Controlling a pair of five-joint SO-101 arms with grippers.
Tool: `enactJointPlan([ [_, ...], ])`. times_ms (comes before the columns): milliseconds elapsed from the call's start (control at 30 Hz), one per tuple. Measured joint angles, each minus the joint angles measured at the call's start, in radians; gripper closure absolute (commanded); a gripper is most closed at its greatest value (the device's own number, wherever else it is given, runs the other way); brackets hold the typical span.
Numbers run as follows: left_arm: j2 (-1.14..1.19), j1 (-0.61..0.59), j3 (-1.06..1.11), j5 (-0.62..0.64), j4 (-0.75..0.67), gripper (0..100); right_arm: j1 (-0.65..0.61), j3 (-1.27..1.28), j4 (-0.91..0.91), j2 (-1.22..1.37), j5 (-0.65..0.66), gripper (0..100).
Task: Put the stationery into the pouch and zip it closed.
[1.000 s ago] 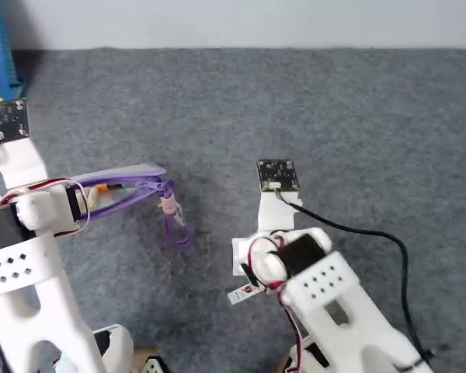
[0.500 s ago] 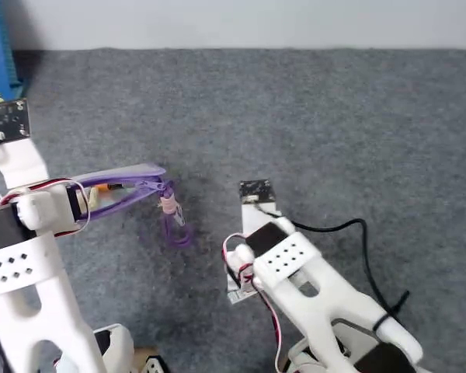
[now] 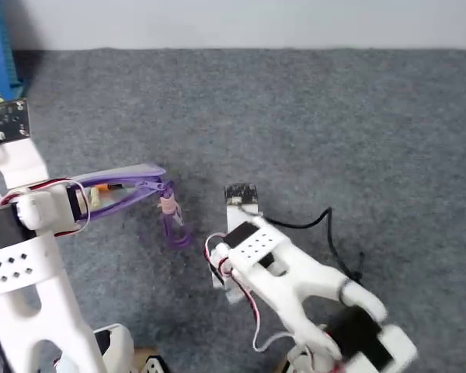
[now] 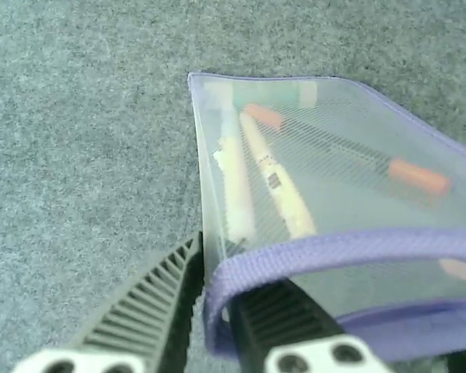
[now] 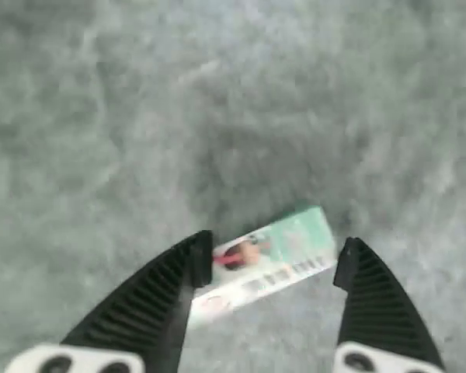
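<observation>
right gripper [image 5: 275, 252]: jaws apart, straddling eraser [image 5: 258, 264] near table [image 3: 334, 116] front edge | eraser's long axis runs jaw to jaw, slightly skewed | left gripper [image 4: 213, 311]: clamped on pouch [image 4: 334, 194] rim

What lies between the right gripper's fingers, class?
In the right wrist view, a small green-and-white packet lies on the grey carpet inside the open right gripper.

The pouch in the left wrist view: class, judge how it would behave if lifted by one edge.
Probably floppy: the pouch is thin see-through mesh with purple trim, pinched at one edge by the left gripper. Likely light, though the pens inside may slide and shift its weight.
</observation>
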Motion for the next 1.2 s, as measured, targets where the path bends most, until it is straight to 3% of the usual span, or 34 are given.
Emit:
enactJointPlan([
  [367, 0.0, 0.0, 0.0, 0.0, 0.0, 99, 0.008, 0.012, 0.002, -0.025, 0.0, 98.7],
  [567, 0.0, 0.0, 0.0, 0.0, 0.0, 99, 0.014, 0.017, 0.002, -0.069, 0.011, 99.1],
  [733, 0.0, 0.0, 0.0, 0.0, 0.0, 99, 0.101, 0.017, 0.0, -0.155, 0.135, 99.1],
  [1000, 0.0, 0.0, 0.0, 0.0, 0.0, 99, 0.196, 0.017, 0.011, -0.585, 0.358, 99.1],
  [1200, 0.0, 0.0, 0.0, 0.0, 0.0, 99, 0.112, 0.017, -0.06, -0.98, 0.476, 99.1],
])
